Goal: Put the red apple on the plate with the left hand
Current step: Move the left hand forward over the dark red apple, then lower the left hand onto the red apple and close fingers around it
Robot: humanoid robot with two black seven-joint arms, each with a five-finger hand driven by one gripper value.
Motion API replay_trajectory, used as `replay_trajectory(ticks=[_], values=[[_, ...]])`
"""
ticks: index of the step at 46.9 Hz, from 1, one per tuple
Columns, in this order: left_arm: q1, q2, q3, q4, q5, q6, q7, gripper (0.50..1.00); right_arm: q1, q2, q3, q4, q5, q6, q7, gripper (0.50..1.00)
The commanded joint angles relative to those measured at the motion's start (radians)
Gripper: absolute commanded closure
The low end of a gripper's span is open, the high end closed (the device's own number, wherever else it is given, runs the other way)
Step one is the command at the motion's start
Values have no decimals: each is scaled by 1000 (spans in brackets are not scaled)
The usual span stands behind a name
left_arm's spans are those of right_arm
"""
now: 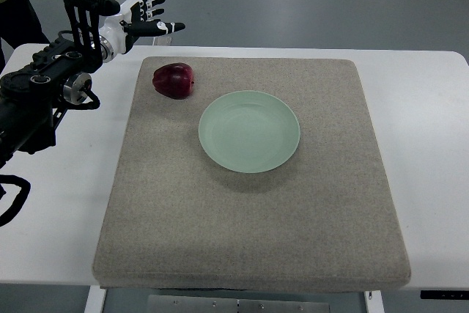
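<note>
A glossy round red apple [174,80] is shown on a coarse grey mat [249,218], upper left of a smooth pale-green plate [249,131]; the left hand [143,16] is held empty, fingers spread.

One red apple [174,80], one green plate [249,131], one grey mat [249,218], one white table [432,144], and one robot hand [143,16].

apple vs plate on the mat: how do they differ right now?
Colour: the red apple is dark red; the plate is pale green.
Shape: the apple is a rounded lump; the plate is a flat, shallow disc.
Footprint: the plate covers far more mat than the apple.
Place: the apple sits near the mat's far left corner, closest to the left hand; the plate sits nearer the middle.
Shared: both rest on the grey mat, apart, neither held.
</note>
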Motion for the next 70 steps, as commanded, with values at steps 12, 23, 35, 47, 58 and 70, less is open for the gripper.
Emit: replay_trajectory(ticks=[12,23,35,47,58,70], values=[[-45,9,112,-55,274,-5,0,525,0,0,-1,0,0,0,0,536],[-115,18,302,-55,274,-5,0,525,0,0,-1,0,0,0,0,536],[-198,21,469,-57,312,-14,-14,525,0,0,-1,0,0,0,0,538],[-243,72,541,-173,438,-68,-16,527,0,0,-1,0,0,0,0,536],[-246,79,543,-203,535,-71,-16,529,0,0,-1,0,0,0,0,536],[-247,95,549,-203,570,-143,-17,529,0,0,1,0,0,0,0,536]])
